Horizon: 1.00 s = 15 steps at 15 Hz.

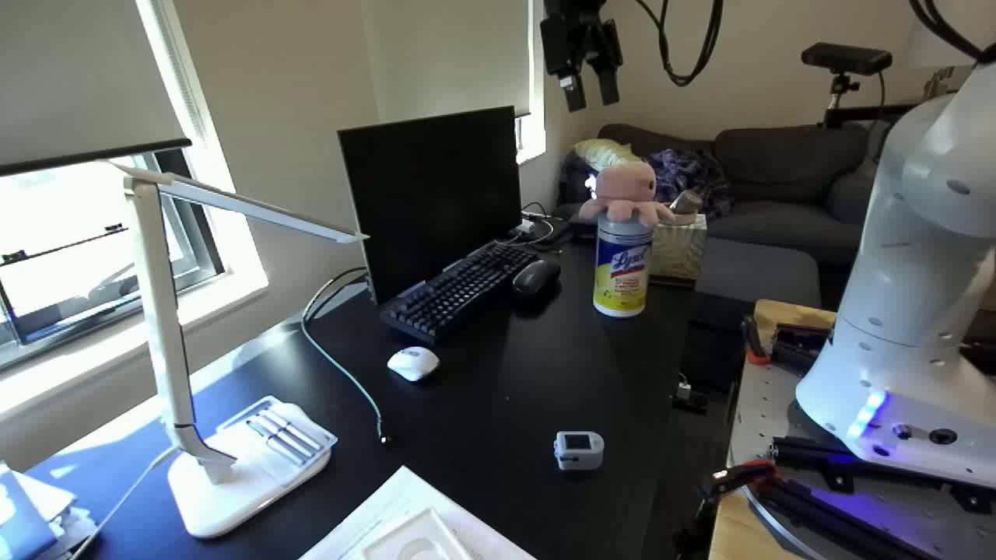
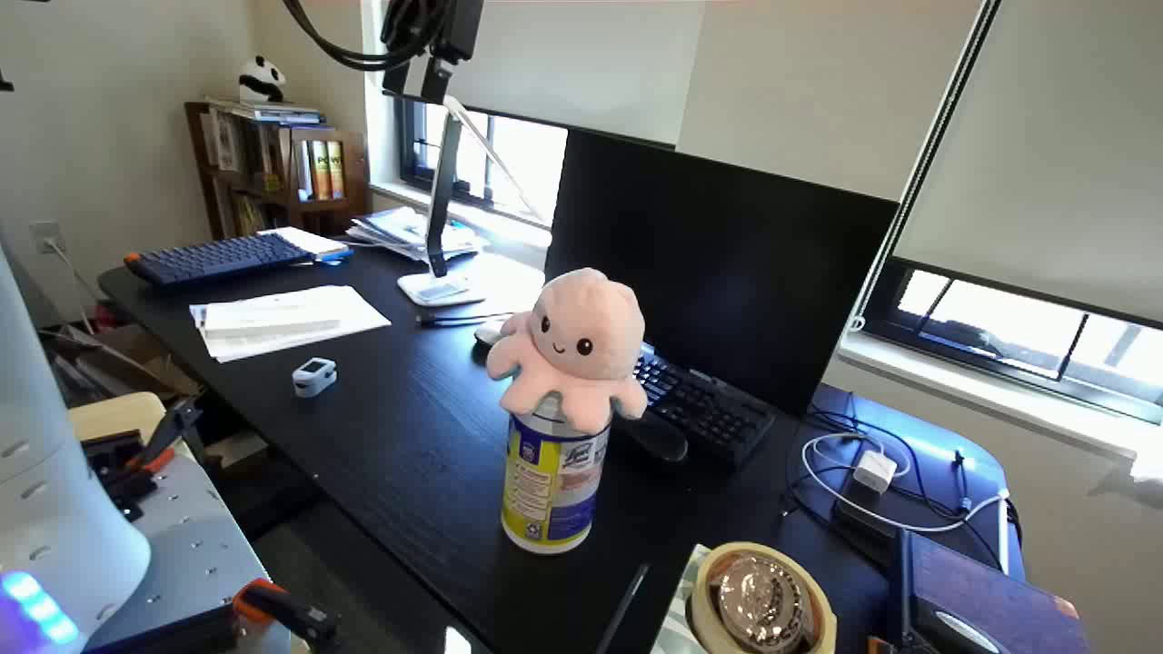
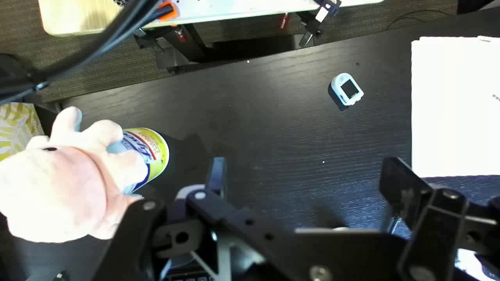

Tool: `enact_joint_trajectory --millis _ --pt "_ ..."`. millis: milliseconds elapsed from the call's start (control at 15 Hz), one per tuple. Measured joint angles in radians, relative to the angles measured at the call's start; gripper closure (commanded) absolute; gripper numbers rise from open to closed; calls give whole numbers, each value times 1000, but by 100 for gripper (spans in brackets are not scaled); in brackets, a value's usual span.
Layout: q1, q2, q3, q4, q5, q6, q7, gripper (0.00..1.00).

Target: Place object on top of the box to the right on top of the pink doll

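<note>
The pale pink octopus doll [image 1: 622,190] sits upright on a white-and-yellow canister [image 1: 621,272] on the desk. It also shows in an exterior view [image 2: 581,341] and at the left of the wrist view [image 3: 58,187]. The tan patterned box [image 1: 677,249] stands behind the canister and shows in part in an exterior view [image 2: 674,622] and the wrist view [image 3: 17,127]. On it is an object seen as a grey shape [image 1: 686,204] and as a shiny round thing within a tan ring [image 2: 761,599]. My gripper [image 1: 593,95] is open and empty [image 3: 304,168], high above the desk, apart from the doll.
A monitor [image 1: 432,198], keyboard [image 1: 463,288] and black mouse [image 1: 537,278] stand along the window side. A white desk lamp [image 1: 159,311], white mouse [image 1: 413,363], small white device [image 1: 579,451] and papers [image 2: 289,318] are also on the desk. Cables hang near the arm.
</note>
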Motion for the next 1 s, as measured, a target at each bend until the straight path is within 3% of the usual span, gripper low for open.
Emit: enact_joint_trajectory --millis 267,533,1000 --pt "-1 0 -6 0 -1 2 -1 0" --pt "-22 -11 -58 -3 -20 30 -15 0" --pt "-156 -36 -203 -43 -197 280 -55 0"
